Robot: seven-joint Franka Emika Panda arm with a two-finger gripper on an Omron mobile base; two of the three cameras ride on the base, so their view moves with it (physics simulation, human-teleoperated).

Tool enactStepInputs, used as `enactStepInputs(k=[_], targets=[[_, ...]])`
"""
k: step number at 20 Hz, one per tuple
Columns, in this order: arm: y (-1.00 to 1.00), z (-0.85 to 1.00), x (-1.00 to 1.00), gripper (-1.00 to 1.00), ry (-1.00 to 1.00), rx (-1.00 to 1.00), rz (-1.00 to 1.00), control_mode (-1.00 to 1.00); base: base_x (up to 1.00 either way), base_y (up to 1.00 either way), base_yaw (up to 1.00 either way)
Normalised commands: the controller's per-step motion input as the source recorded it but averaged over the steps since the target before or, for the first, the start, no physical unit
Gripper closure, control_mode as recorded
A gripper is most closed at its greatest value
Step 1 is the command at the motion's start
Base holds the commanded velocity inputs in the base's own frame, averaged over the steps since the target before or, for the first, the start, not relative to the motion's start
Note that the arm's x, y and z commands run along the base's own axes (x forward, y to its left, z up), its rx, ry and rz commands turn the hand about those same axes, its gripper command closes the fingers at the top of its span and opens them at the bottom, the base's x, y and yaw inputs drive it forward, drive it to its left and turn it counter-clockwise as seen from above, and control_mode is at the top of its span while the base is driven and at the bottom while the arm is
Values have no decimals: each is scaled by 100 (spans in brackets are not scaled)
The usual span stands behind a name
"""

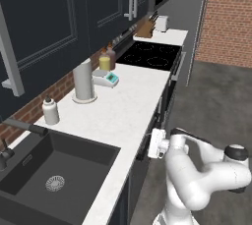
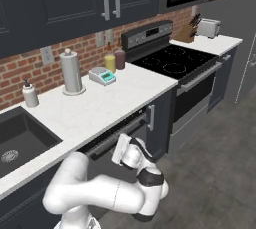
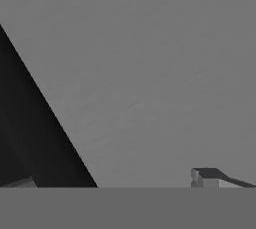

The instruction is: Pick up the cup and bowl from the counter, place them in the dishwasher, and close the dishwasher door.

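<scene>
— Grey concrete-look floor spreads wide and bare to the arm's right, up to the red brick wall. How does the desk edge look?

— Long white speckled stone desk runs from the black sink to the black cooktop. Its front edge is straight and free; the tall grey cylinder, white pump bottle and small white scale all sit well back near the brick backsplash.

— And the dishwasher?

— Dark-fronted dishwasher sits under the desk edge, its flat dark charcoal dishwasher door nearly upright, a thin gap at its top.

— Where is the gripper?

— The gripper is right at that door's upper edge, just below the desk's lip. I cannot tell how far its fingers are parted; in the hand view one fingertip shows against a flat grey surface.

— The cup and bowl?

— I cannot tell where they are.
</scene>
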Motion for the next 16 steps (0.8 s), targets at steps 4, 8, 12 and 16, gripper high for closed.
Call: enactStepInputs(k=[4, 8, 12, 16], targets=[[36, -89, 39, -100, -5, 26, 12, -100, 0, 0, 0], [14, -100, 20, -100, 0, 59, 8, -100, 0, 0, 0], [11, -97, 9, -100, -5, 79, 7, -100, 0, 0, 0], [24, -42, 25, -100, -7, 42, 2, -100, 0, 0, 0]])
